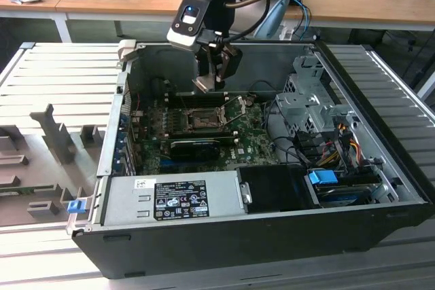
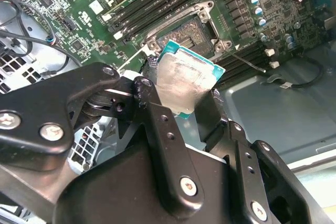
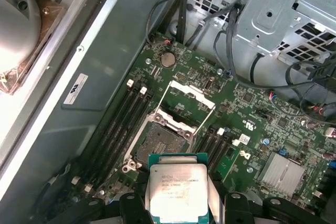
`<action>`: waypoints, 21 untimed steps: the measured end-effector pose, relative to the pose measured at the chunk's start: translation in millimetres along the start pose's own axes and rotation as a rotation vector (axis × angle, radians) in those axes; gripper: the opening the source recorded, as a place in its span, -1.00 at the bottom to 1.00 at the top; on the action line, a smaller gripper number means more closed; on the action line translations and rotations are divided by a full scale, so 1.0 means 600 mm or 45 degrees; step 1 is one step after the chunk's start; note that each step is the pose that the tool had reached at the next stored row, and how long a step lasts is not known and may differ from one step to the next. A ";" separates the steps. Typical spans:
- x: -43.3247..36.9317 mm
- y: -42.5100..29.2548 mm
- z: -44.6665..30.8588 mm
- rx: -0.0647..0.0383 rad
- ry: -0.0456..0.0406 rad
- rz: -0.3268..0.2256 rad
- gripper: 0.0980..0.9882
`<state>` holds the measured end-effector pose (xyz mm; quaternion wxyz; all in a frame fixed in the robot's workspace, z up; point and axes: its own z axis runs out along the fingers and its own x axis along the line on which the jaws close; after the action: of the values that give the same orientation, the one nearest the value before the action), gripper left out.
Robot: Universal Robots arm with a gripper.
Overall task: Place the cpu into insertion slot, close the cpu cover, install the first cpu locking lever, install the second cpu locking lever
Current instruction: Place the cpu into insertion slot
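Note:
My gripper (image 1: 211, 80) hangs inside the open computer case, above the back part of the green motherboard (image 1: 251, 142). It is shut on the cpu (image 2: 185, 80), a pale silver square chip with a green edge, pinched by two opposite sides between the black fingers (image 2: 153, 95). In the first wrist view the cpu (image 3: 177, 192) sits just short of the insertion slot (image 3: 160, 142), which lies bare with its dark contact field showing. The cpu cover (image 3: 187, 97) is swung up and open on the slot's far side. From the exterior view the insertion slot (image 1: 199, 120) is below and slightly in front of the gripper.
Memory slots (image 3: 122, 124) flank the socket on both sides. A black expansion card (image 1: 197, 146) lies in front of it. The drive cage (image 1: 307, 100) with loose cables (image 1: 340, 142) is at the exterior view's right. A grey power supply (image 1: 170, 198) fills the case's front. The case wall (image 3: 100, 72) runs close behind.

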<state>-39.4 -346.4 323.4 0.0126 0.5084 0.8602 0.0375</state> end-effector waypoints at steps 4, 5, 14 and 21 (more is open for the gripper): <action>0.000 0.000 0.003 0.000 0.000 0.000 -0.03; 0.000 0.000 0.004 0.000 0.000 0.000 -0.03; 0.000 -0.001 0.010 0.000 0.000 0.000 -0.03; 0.000 -0.001 0.017 0.000 0.000 0.000 -0.03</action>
<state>-39.4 -346.4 313.5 0.0126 0.5084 0.8602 0.0375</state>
